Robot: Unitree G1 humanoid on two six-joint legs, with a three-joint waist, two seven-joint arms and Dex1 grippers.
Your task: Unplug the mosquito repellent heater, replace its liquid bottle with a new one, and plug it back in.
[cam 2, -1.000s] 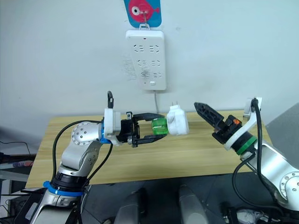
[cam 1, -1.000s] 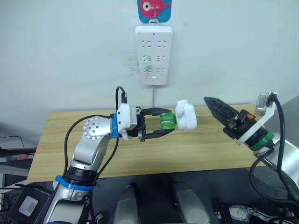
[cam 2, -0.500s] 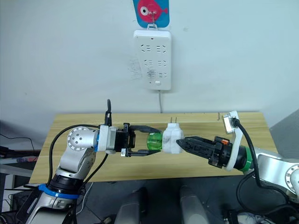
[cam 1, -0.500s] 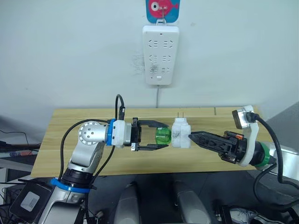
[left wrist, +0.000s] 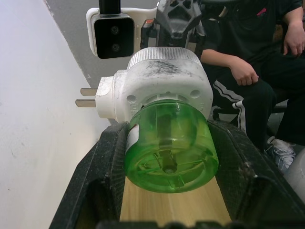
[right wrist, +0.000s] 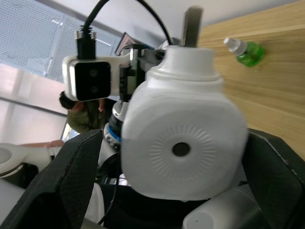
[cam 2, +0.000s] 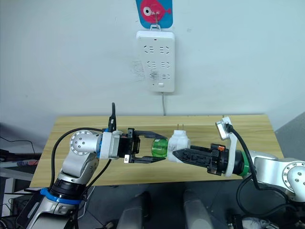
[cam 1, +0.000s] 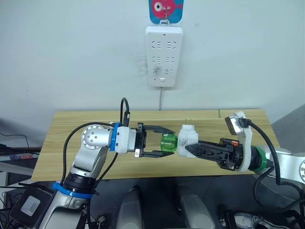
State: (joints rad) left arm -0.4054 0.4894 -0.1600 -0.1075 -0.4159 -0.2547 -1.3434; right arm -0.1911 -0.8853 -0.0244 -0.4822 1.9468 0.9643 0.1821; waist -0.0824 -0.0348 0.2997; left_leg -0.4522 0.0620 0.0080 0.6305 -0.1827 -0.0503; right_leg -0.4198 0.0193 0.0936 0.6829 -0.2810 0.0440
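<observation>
Held in mid-air above the light wooden table [cam 1: 71, 129]: small white plastic plug-in heater [cam 1: 187, 137] with its translucent green liquid bottle [cam 1: 168, 143] seated in it. Left gripper [cam 1: 161, 141] clamped on the bottle, fingers on either side. Right gripper [cam 1: 191, 148] around the heater's body; contact unclear. White-capped green bottle [right wrist: 243, 50] lying on the table. Long white power strip [cam 1: 163, 56] on the far wall.

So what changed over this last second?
The right gripper swung in from the right side and brought its fingers around the white heater. The left gripper kept hold of the green bottle, still attached to the heater. The power strip on the wall is unchanged.
</observation>
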